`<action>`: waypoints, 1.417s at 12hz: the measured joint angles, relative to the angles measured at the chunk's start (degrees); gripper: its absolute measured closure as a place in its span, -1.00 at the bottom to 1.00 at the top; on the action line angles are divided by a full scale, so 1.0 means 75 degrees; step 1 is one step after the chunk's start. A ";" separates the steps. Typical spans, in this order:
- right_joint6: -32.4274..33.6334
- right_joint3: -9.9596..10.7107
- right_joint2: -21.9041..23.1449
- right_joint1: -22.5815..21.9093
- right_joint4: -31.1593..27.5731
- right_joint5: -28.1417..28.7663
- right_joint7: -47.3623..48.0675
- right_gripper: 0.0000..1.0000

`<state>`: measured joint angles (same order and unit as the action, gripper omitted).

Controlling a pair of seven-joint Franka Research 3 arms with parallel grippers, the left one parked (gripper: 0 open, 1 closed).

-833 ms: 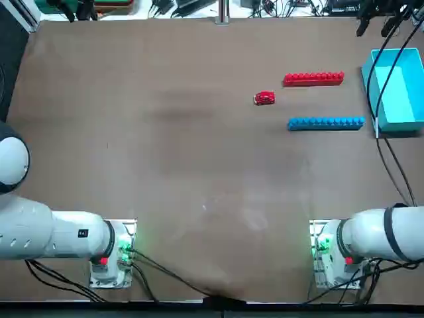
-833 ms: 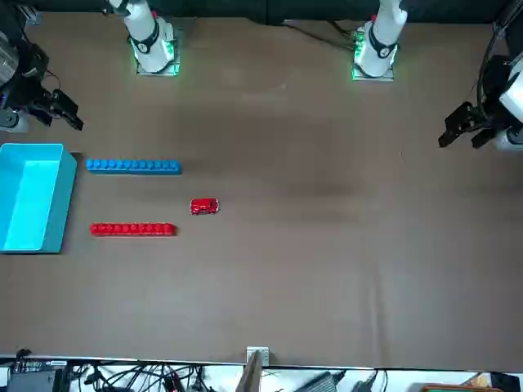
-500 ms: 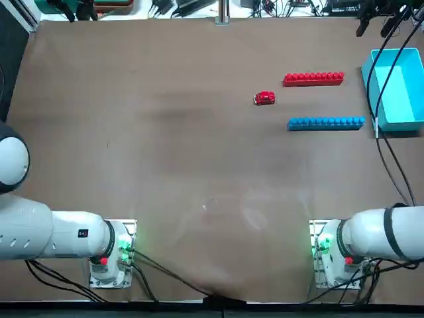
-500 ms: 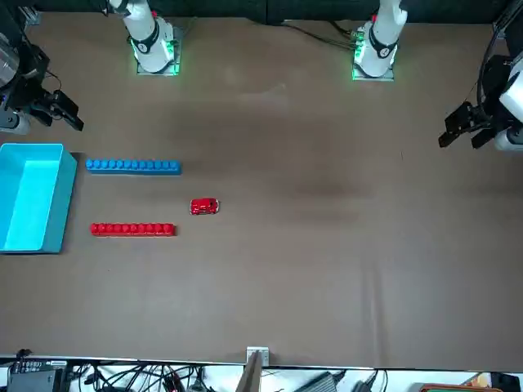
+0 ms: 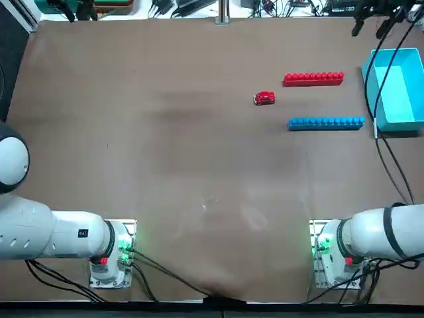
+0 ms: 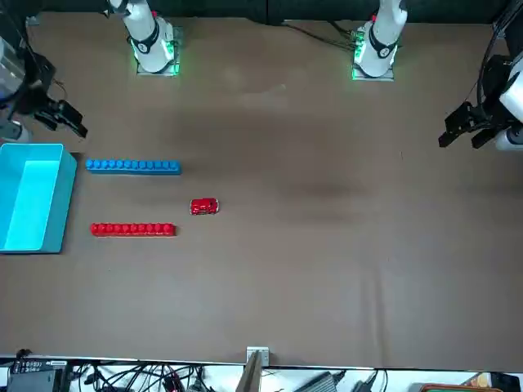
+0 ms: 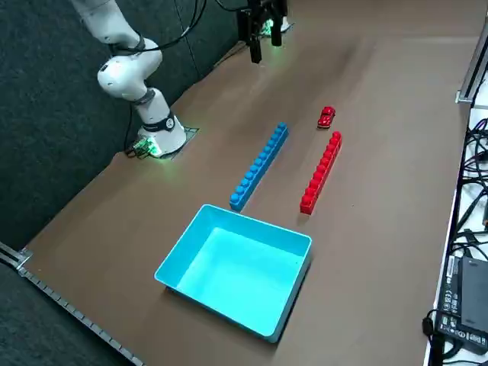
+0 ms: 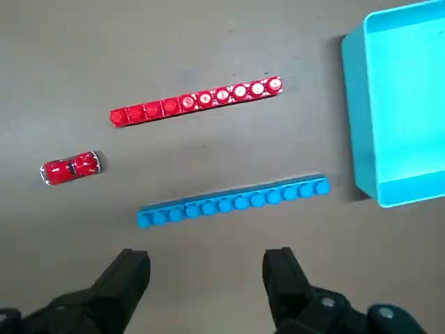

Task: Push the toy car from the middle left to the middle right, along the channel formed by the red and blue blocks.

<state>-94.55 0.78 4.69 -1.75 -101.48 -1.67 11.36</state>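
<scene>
The toy car [image 5: 264, 98] [image 6: 204, 207] [image 7: 327, 117] [image 8: 69, 168] is small and red. It sits on the brown table just outside the open end of the channel [image 5: 318, 101]. That channel runs between the red block [image 5: 313, 78] [image 8: 196, 101] and the longer blue block [image 5: 325, 122] [image 8: 233, 202], which lie parallel. My right gripper [image 8: 206, 271] [image 6: 61, 118] hangs high above the table's right end, near the blue block and the box. It is open and holds nothing, well apart from the car.
A large light-blue box [image 5: 397, 122] [image 7: 221, 305] stands past the far end of both blocks, at the table's right edge. Black cables [image 5: 387, 152] trail over it from my right arm. More cables and gear line the far table edge.
My right gripper has drifted a little near the table's right end. The car and both blocks have not moved.
</scene>
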 joint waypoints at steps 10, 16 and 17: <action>-0.1797 -0.0084 -0.1561 -0.1062 -0.0206 0.0027 0.4105 -1.00; -0.2927 -0.0086 -0.2274 -0.1431 -0.0417 0.0028 0.6262 -1.00; -0.3101 -0.0085 -0.2387 -0.1467 -0.0453 0.0028 0.6537 -1.00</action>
<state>-117.81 0.15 -13.22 -12.76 -104.88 -1.46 60.39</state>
